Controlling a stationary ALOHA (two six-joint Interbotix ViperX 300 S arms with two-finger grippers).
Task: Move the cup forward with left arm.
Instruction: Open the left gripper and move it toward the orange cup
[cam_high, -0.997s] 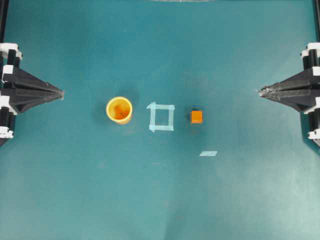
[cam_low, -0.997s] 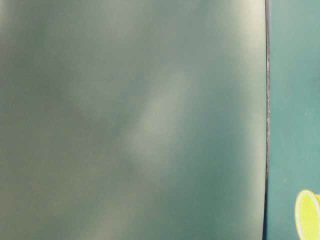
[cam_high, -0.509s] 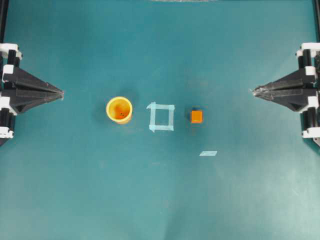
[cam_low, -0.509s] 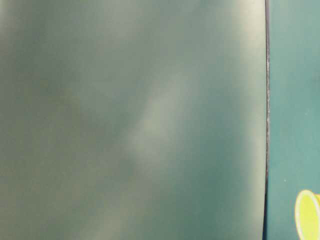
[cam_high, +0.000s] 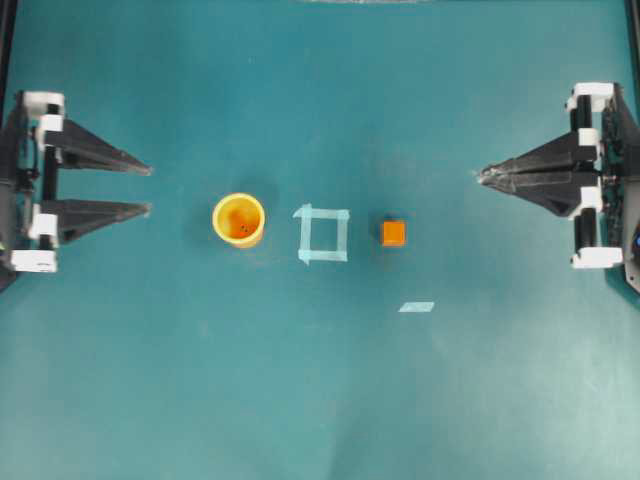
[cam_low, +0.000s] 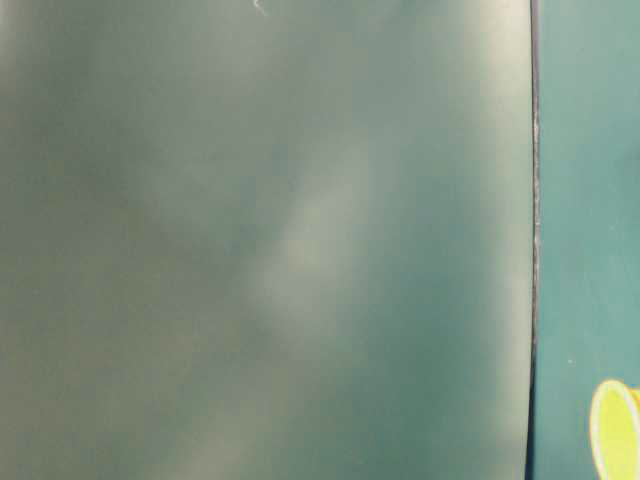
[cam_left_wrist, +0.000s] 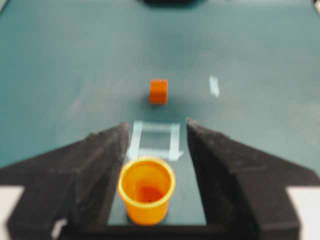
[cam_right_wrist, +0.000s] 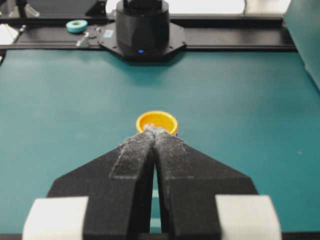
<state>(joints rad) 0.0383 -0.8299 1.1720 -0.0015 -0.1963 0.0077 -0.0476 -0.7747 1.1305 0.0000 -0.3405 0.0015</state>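
1. The left claw (cam_high: 148, 190) stands at the left edge of the desk (cam_high: 320, 400), its two fingers spread apart and holding nothing.
2. The cup (cam_high: 238, 220) stands upright to the right of this claw, slightly lower in the overhead view, not yet between the fingers. The left arm is clearly the nearer one.
3. Further right are the tape square (cam_high: 323, 234) and the orange cube (cam_high: 393, 233).
4. The right claw (cam_high: 480, 175) is pressed together, far from the cup.

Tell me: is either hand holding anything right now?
Nothing is held. The left hand is open, short of the cup; the right hand is shut on nothing.
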